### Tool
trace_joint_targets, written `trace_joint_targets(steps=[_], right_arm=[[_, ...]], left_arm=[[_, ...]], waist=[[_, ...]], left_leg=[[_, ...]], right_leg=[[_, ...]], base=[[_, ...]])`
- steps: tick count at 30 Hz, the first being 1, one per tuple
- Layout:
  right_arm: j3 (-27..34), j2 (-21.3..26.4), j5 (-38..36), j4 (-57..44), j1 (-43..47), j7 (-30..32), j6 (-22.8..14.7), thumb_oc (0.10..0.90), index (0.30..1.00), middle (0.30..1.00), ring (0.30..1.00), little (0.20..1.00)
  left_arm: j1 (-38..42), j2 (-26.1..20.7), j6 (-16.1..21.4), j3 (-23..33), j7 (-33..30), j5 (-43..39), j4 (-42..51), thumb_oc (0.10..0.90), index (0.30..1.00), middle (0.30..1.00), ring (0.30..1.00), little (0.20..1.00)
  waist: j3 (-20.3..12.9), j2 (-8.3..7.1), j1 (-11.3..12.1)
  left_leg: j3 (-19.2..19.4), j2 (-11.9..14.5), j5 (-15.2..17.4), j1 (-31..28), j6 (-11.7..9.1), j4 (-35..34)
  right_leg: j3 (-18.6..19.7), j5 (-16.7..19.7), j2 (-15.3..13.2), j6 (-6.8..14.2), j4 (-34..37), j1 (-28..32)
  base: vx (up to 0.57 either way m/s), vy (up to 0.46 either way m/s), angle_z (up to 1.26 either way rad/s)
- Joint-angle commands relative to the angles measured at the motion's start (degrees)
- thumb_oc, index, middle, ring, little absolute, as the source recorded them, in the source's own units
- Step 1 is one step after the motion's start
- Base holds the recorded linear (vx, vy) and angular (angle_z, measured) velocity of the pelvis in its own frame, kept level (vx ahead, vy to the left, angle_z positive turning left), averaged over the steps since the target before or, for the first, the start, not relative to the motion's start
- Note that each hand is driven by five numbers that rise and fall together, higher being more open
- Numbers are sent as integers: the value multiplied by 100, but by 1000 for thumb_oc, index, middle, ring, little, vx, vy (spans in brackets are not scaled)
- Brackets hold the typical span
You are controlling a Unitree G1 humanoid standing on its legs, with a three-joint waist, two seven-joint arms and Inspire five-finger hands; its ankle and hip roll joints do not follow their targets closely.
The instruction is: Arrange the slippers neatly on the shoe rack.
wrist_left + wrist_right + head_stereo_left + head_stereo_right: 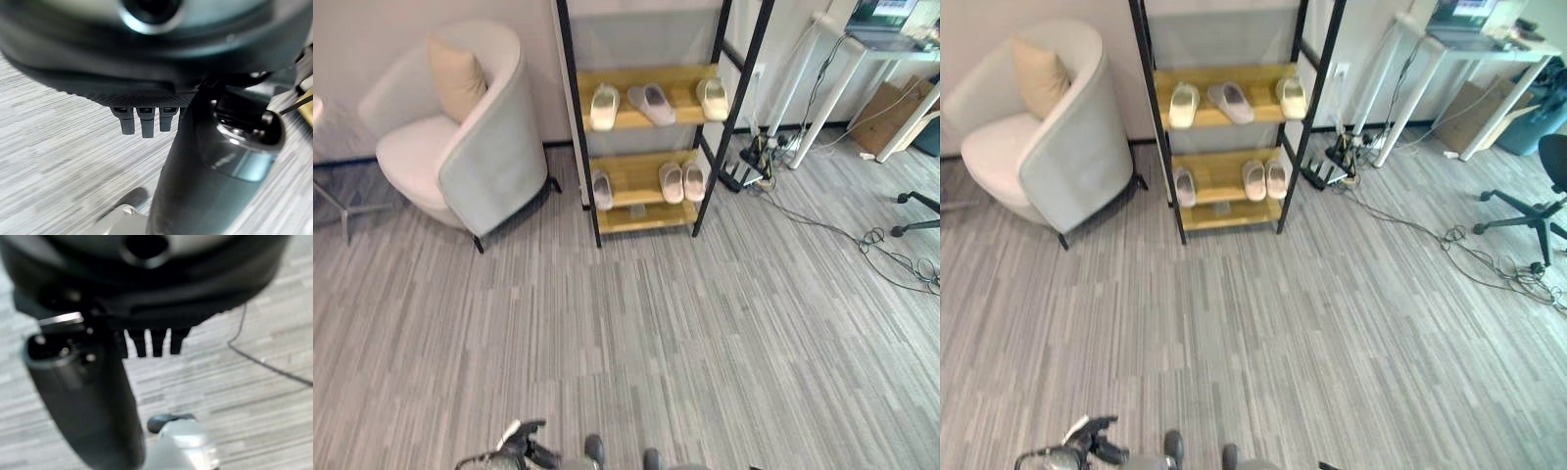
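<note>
The slippers are seen in the upper middle of the head views, all on the shoe rack (651,220), which stands against the wall well apart from the robot across a stretch of grey floor. Six slippers are counted. Three lie on the upper shelf (680,93): a pale slipper (604,106) at the left, a grey slipper (651,103) lying slantwise in the middle, and a pale slipper (712,97) at the right. Three lie on the middle shelf (631,176): a single slipper (601,188) at the left edge and a pair of slippers (681,181) side by side toward the right.

Three shelves, one armchair (460,137) with one cushion (457,78) at the upper left, and one white desk (1449,59) at the upper right are counted.

The left hand (142,120) is shown in its wrist view with fingers hanging straight and relaxed over the floor, nothing held. The right hand (151,342) is likewise shown with straight, loose fingers and nothing in its hold.

The step in hand is judged to be the approach, or a check from a distance, since nothing is within reach. The slanted grey slipper and the lone slipper at the lower left appear least tidy. The next move would call for the rack to be approached before a hand is raised to straighten them.
</note>
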State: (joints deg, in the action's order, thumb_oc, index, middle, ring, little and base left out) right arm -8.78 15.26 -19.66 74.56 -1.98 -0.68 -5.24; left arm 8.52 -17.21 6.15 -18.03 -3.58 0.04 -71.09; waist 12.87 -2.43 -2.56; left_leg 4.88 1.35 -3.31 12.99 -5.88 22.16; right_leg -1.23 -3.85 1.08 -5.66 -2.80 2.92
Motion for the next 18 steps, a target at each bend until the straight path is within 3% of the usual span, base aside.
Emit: trace_joint_targets(steps=[1,3,4,5,7,9,10,12,14,16,17,18], right_arm=[[-33,429,-138,-348,77,131,-145,800,900,900,900,900],[-55,399,-172,-353,66,122,-158,800,900,900,900,900],[-144,355,-98,-312,81,179,-151,800,900,900,900,900],[-152,353,-66,-296,83,211,-152,800,900,900,900,900],[-181,328,68,-211,76,210,-116,800,900,900,900,900],[-178,241,110,-227,16,189,-106,800,900,900,900,900],[-180,238,110,-229,13,189,-106,800,900,900,900,900],[-241,94,114,-284,28,152,-97,800,900,900,900,900],[-318,-8,161,-339,109,97,-62,800,900,900,900,900],[-364,-54,192,-365,164,77,-46,800,900,900,900,900],[-470,-102,254,-501,333,42,-46,800,900,900,900,900],[-469,-103,254,-501,337,42,-45,800,900,900,900,900]], left_arm=[[-283,432,153,-378,46,232,-30,800,900,900,900,900],[-318,468,125,-346,18,221,-68,800,900,900,900,900],[-349,523,116,-349,5,261,-163,800,900,900,900,900],[-367,533,109,-357,-1,270,-189,800,900,900,900,900],[-500,563,72,-268,20,280,-314,800,900,900,900,900],[-563,499,24,-114,-47,321,-438,800,900,900,900,900],[-565,496,24,-113,-47,321,-437,800,900,900,900,900],[-534,409,13,41,-41,265,-473,800,900,900,900,900],[-462,354,15,100,-17,163,-420,800,900,900,900,900],[-408,325,19,109,-16,110,-385,800,900,900,900,900],[-227,286,34,48,-52,19,-249,800,900,900,900,900],[-224,285,33,49,-52,19,-250,800,900,900,900,900]], waist=[[-100,208,46],[-110,222,117],[-143,265,254],[-159,248,305],[-263,223,382],[-409,171,390],[-420,164,384],[-603,-76,428],[-679,-201,464],[-697,-248,468],[-593,-252,404],[-590,-256,403]], left_leg=[[193,410,335,262,261,-316],[213,388,158,286,266,-712],[170,312,-74,493,224,-1484],[150,270,-125,564,213,-1768],[38,213,-195,511,260,-2140],[-105,140,-420,481,303,-1953],[-108,133,-413,495,304,-1942],[-47,23,-200,601,441,-1591],[-30,-67,27,556,527,-1435],[-15,-101,168,508,581,-1385],[40,-131,348,377,709,-1357],[42,-135,352,379,711,-1352]], right_leg=[[-22,-693,-130,713,-75,343],[23,-750,-93,729,8,484],[108,-837,11,752,175,718],[168,-865,4,764,242,826],[355,-932,39,805,319,991],[396,-933,-52,864,287,1006],[391,-939,-57,865,285,998],[495,-909,-241,1007,151,906],[487,-750,-348,1186,-248,760],[478,-599,-389,1310,-580,604],[348,148,-529,1648,-1530,117],[349,140,-533,1650,-1540,112]], base=[[324,-3,-6],[311,26,-4],[353,38,-6],[475,58,-4],[368,109,-16],[318,137,-59],[314,152,-87],[392,179,-51],[327,142,-9],[213,117,-6],[132,96,-17],[217,158,-9]])
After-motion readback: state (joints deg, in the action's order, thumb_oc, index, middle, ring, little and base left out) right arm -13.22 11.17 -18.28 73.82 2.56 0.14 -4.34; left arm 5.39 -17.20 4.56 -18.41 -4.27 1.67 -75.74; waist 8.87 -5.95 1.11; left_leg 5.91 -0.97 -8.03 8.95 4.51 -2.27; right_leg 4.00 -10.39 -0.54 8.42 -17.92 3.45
